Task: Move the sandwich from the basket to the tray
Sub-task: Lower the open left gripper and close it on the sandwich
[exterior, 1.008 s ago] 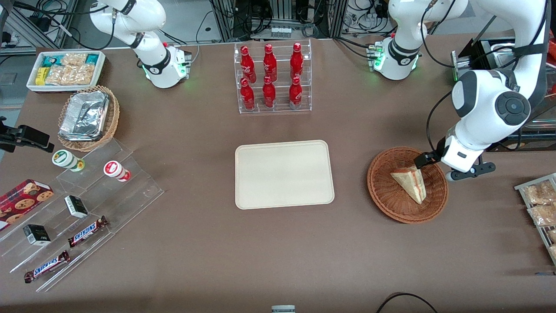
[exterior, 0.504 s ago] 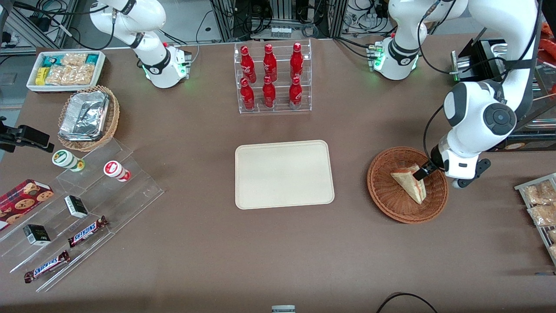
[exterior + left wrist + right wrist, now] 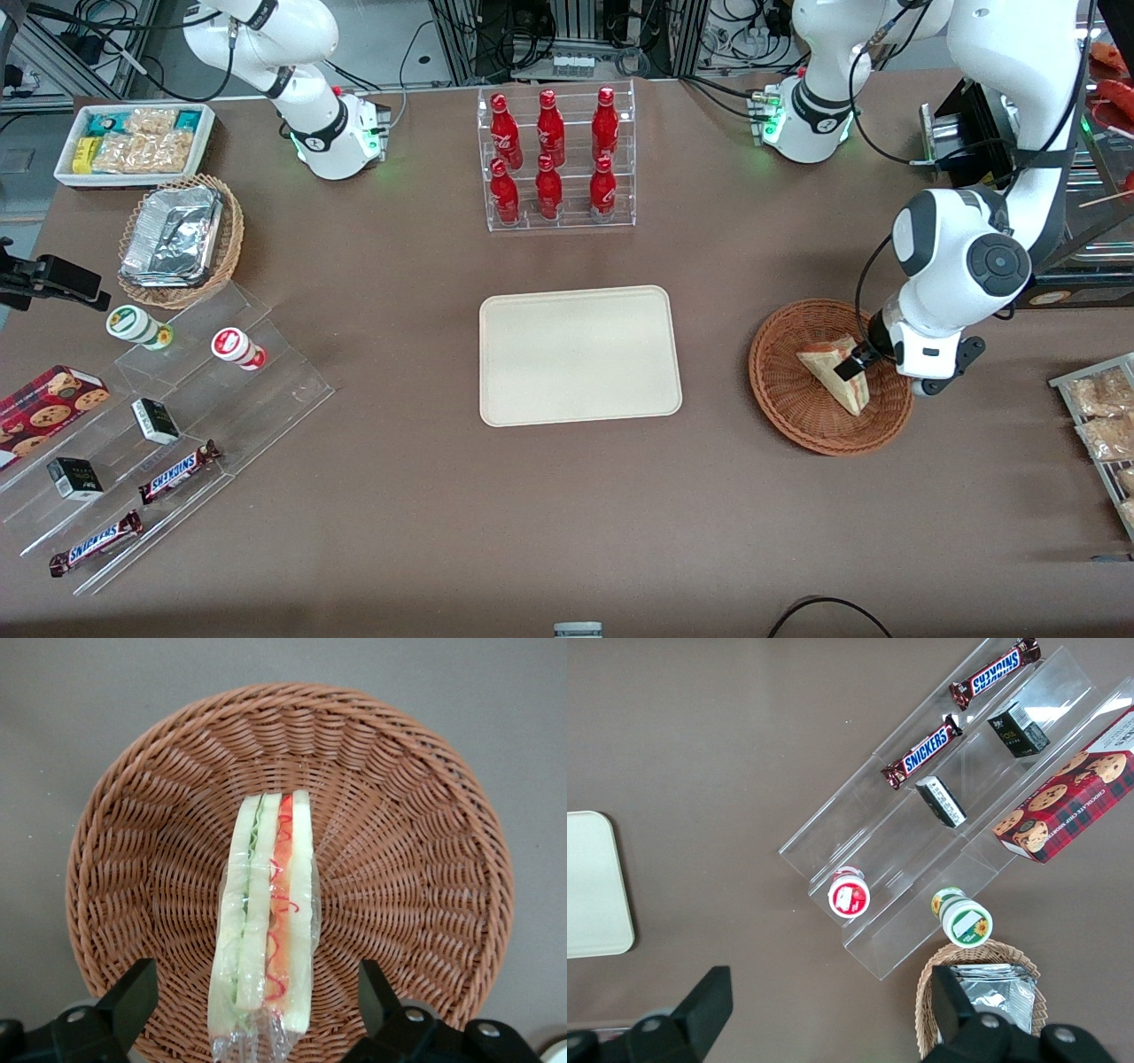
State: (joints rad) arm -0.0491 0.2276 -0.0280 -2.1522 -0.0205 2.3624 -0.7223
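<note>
While wide apart, tool (image 3: 257, 1010) fingers either side of sandwich (image 3: 266, 930) in basket (image 3: 425, 859).

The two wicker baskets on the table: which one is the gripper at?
The gripper, open, is at the reddish-brown basket holding the sandwich. The lighter tan basket holds foil containers, toward the parked arm's end.

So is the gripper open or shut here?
Open: the gripper is still well above the basket, its fingers spread either side of the sandwich.
</note>
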